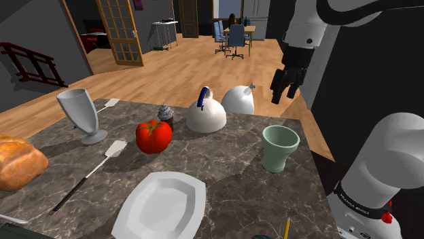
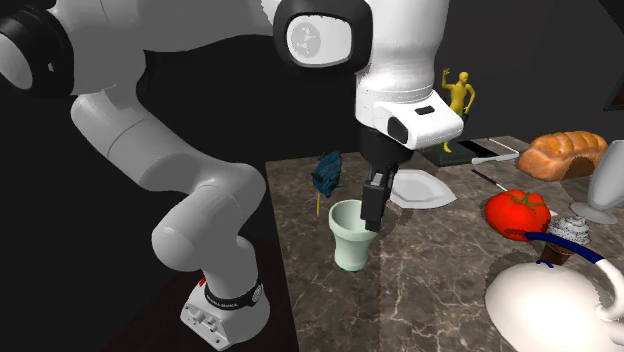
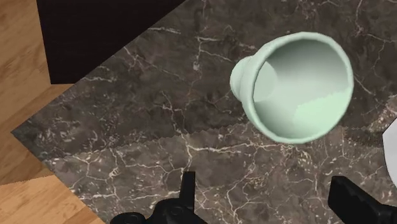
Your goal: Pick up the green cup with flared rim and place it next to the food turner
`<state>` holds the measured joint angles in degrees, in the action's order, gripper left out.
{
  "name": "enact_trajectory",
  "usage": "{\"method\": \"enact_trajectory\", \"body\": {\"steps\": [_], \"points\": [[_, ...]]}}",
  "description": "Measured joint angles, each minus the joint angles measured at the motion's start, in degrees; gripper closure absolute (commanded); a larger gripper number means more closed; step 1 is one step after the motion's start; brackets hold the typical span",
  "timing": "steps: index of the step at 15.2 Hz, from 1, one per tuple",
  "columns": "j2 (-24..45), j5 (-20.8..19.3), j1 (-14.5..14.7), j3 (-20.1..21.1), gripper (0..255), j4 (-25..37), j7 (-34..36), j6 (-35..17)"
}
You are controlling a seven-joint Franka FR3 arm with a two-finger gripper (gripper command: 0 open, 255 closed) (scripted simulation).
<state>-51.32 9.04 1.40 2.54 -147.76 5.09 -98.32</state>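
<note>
Lying at the shoulder view's left, the food turner (image 1: 112, 149) sits well apart from the pale green cup (image 1: 279, 148), upright near the marble table's (image 1: 231, 146) right edge; higher up, the gripper (image 1: 286, 96) hangs wide, holding nothing.

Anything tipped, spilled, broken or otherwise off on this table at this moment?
Nothing stands out. The green cup stands upright and empty on the marble table, the food turner lies flat, and the open gripper hangs clear of the cup.
</note>
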Motion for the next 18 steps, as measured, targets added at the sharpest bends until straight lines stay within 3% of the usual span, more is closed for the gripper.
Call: {"method": "enact_trajectory", "body": {"steps": [7,18], "points": [[-7.1,3.3,2.2,1.9,0,-13.5,0.8,-4.7],[-6.7,5.0,3.1,3.2,0,-19.2,0.7,-10.7]]}}
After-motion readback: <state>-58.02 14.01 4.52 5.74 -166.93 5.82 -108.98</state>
